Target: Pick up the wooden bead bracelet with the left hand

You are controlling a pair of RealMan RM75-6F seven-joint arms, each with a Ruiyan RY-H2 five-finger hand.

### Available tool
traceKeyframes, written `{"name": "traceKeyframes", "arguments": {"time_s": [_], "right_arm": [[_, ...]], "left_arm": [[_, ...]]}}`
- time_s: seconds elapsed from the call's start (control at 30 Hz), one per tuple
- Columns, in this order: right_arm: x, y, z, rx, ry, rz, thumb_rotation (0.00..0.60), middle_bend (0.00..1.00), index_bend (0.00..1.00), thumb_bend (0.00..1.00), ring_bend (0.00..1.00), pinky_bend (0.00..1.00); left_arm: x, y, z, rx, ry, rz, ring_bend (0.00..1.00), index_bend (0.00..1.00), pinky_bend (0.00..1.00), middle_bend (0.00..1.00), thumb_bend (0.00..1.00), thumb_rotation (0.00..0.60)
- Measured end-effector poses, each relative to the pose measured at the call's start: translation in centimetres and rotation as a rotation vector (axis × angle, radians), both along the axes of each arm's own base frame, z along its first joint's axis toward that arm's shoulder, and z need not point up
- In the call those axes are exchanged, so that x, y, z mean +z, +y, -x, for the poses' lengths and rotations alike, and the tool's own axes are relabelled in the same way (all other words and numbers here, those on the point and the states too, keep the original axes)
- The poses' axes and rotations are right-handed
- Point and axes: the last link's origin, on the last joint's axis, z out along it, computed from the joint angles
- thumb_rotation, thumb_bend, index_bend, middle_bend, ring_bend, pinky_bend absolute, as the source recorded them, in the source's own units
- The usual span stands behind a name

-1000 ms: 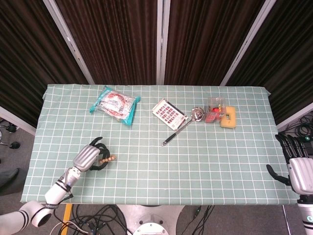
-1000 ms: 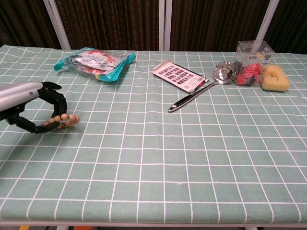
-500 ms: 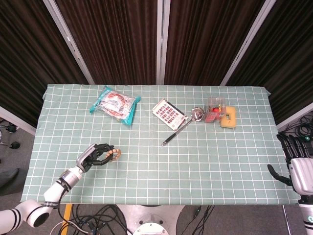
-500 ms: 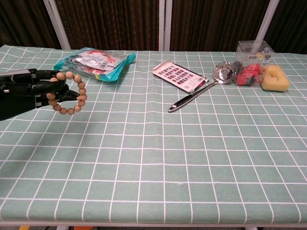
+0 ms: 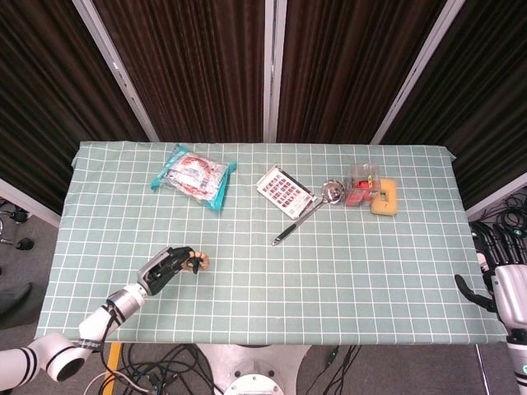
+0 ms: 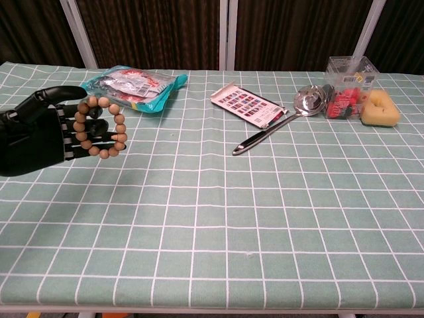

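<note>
The wooden bead bracelet (image 6: 101,127) is off the table, a ring of light brown beads looped over the dark fingers of my left hand (image 6: 41,132). In the head view that left hand (image 5: 167,267) hangs over the table's front left part with the bracelet (image 5: 198,260) at its fingertips. My right hand (image 5: 506,284) stays beyond the table's right edge, fingers spread, holding nothing; the chest view does not show it.
A teal snack bag (image 6: 134,87) lies at the back left. A card of colour swatches (image 6: 246,105) and a metal ladle (image 6: 278,123) sit mid-table. At the back right stand a clear box (image 6: 348,86) and a yellow sponge (image 6: 379,108).
My left hand already held the bracelet, lifted it higher and turned so its fingers face forward. It has drifted slightly right. The right hand barely moved.
</note>
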Motion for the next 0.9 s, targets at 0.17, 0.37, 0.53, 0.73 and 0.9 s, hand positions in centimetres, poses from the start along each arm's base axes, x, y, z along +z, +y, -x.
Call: {"name": "traceKeyframes", "arguments": {"time_s": [0.17,0.37,0.53,0.73,0.9], "right_arm": [[0.8,0.0,-0.3,0.009,0.023,0.019,0.600,0.08,0.00,0.20,0.00,0.00],[1.8,-0.2,-1.1,0.024,0.055,0.032,0.600,0.08,0.00,0.19,0.00,0.00],[2.2,-0.5,-1.4,0.034,0.065,0.036,0.600,0.08,0.00,0.19,0.00,0.00],[2.2,-0.8,-1.7,0.039,0.068,0.023,0.600,0.08,0.00,0.19,0.00,0.00],[2.2,-0.9,-1.6,0.038,0.064,0.024,0.600,0.08,0.00,0.19,0.00,0.00]], "left_arm": [[0.1,0.2,0.0,0.013,0.008,-0.013,0.30,0.58,0.08,0.61,0.34,0.329],[0.1,0.5,0.3,0.018,0.057,-0.062,0.30,0.58,0.08,0.63,0.35,0.420],[0.0,0.6,0.6,0.026,0.111,-0.106,0.30,0.62,0.08,0.67,0.36,0.475],[-0.1,0.7,0.8,0.042,0.172,-0.158,0.33,0.66,0.08,0.70,0.35,0.475],[-0.2,0.7,0.8,0.061,0.188,-0.169,0.34,0.68,0.08,0.72,0.35,0.477]]}}
